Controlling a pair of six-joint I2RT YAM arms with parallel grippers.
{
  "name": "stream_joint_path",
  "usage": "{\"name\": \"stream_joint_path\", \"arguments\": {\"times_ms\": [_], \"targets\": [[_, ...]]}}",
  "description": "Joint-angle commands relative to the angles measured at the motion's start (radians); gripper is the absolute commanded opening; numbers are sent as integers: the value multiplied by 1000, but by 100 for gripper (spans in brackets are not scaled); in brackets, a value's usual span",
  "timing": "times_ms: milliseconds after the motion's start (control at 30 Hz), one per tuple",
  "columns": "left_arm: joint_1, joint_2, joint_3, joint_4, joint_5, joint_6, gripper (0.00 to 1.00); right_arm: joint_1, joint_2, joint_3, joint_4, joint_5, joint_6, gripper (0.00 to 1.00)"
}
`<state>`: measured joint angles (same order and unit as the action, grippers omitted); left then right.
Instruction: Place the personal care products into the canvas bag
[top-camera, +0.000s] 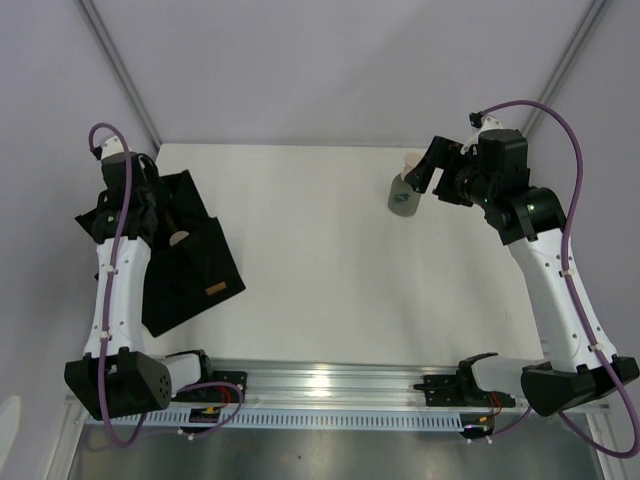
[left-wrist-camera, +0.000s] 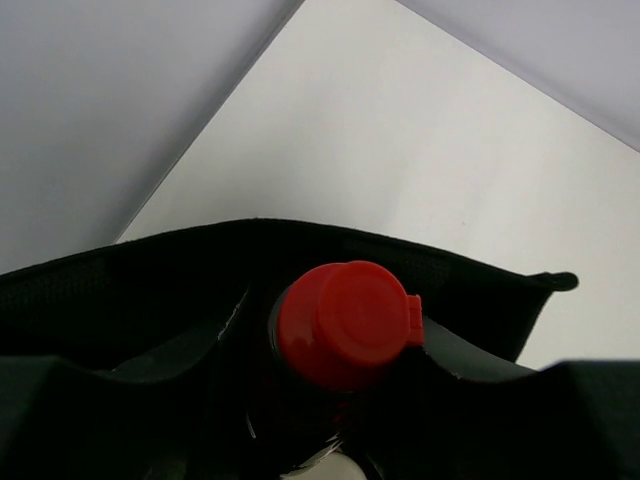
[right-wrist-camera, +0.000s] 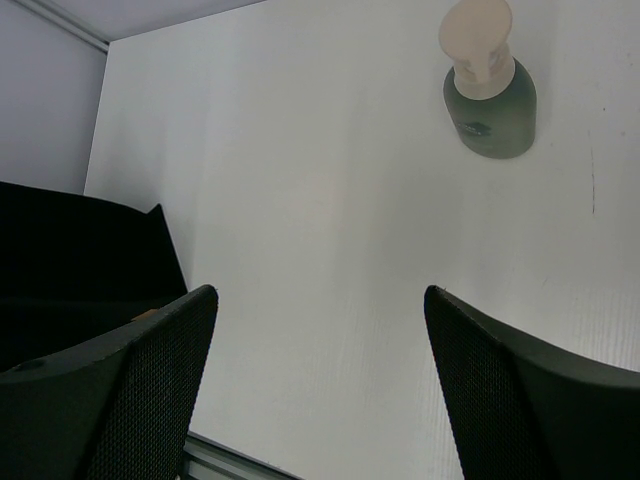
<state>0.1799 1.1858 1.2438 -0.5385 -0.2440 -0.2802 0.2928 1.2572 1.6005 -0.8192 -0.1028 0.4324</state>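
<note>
The black canvas bag (top-camera: 190, 265) lies at the table's left, its tan label (top-camera: 213, 291) facing up. My left gripper (top-camera: 158, 215) hangs over the bag's mouth. In the left wrist view the left gripper (left-wrist-camera: 345, 345) is shut on the red bottle (left-wrist-camera: 345, 320), just above the bag's rim (left-wrist-camera: 200, 250). A small beige shape (top-camera: 180, 237) shows at the mouth; I cannot tell what it is. The grey bottle (top-camera: 403, 192) with a pale cap stands at the back right. My right gripper (top-camera: 425, 170) is open beside it. In the right wrist view the right gripper (right-wrist-camera: 320, 300) is short of the grey bottle (right-wrist-camera: 490, 100).
The bag's black fabric (right-wrist-camera: 80, 260) shows at the left of the right wrist view. An aluminium rail (top-camera: 330, 385) runs along the near edge between the arm bases. Grey walls enclose the back and sides.
</note>
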Motion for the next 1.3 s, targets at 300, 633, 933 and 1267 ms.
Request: {"name": "stream_joint_path", "arguments": {"times_ms": [300, 633, 933, 1267], "targets": [[0, -8, -49, 206, 87, -13, 0, 8, -16, -16, 32, 6, -8, 88], [0, 54, -63, 184, 81, -1, 0, 8, -16, -22, 37, 20, -6, 88], [0, 20, -69, 132, 41, 24, 25, 5, -12, -37, 46, 25, 8, 88], [0, -38, -135, 111, 17, 59, 17, 6, -25, -57, 61, 22, 22, 88]]}}
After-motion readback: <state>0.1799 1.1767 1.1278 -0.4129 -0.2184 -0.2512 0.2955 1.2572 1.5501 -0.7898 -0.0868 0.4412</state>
